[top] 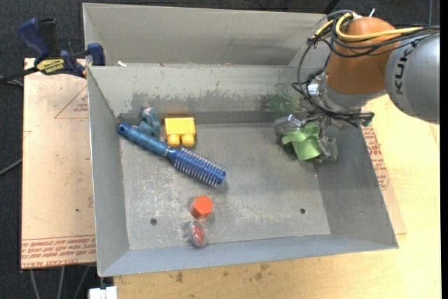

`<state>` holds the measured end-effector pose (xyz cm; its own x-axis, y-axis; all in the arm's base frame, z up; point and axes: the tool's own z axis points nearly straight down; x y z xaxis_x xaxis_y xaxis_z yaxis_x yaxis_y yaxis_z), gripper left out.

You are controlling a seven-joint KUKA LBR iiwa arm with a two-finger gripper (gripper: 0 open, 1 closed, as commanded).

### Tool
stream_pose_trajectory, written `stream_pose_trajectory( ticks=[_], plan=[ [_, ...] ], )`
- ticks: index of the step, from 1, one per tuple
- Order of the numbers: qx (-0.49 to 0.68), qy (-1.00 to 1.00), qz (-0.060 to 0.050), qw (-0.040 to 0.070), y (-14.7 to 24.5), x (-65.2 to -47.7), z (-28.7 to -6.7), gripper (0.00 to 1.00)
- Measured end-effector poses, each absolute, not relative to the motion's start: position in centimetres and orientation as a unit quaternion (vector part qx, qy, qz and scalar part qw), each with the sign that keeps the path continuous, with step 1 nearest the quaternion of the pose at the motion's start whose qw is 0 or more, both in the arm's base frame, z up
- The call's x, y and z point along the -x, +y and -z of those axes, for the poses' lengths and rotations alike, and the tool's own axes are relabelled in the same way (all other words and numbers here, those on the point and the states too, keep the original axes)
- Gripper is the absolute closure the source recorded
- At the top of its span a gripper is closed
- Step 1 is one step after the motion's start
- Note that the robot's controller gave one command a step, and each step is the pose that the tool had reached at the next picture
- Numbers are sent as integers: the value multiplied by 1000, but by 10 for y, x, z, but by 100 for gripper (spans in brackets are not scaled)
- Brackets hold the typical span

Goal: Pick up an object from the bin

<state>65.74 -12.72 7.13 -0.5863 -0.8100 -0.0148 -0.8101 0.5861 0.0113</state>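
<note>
Camera view has the gripper (306,138) down at about three o'clock in the bin (231,91), close to the right wall. Its jaws stand either side of a crumpled green plastic piece (299,146) and look clamped onto it. So the grasp seems made. What's left, by my reckoning, is the lift, and I can't tell whether the piece has left the floor yet. Count time: one green piece in the jaws, and one blue brush (175,153) lying slantwise at nine o'clock. One yellow block (179,131) sits just above it, with one small grey-blue piece (148,120) beside that. At seven o'clock there's one orange cap (201,205) and one clear piece (198,234) with red inside. Six things in all.
</note>
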Motion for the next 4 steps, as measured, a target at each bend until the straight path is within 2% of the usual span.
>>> stream_pose_trajectory(
  ticks=[1,2,3,4],
  plan=[
    [491,871,-14,6,-126,-659,-72,0],
    [491,871,-11,6,-130,-659,-72,100],
    [492,871,0,3,-128,-660,-100,100],
    [491,871,1,3,-127,-662,-140,100]
  ],
)
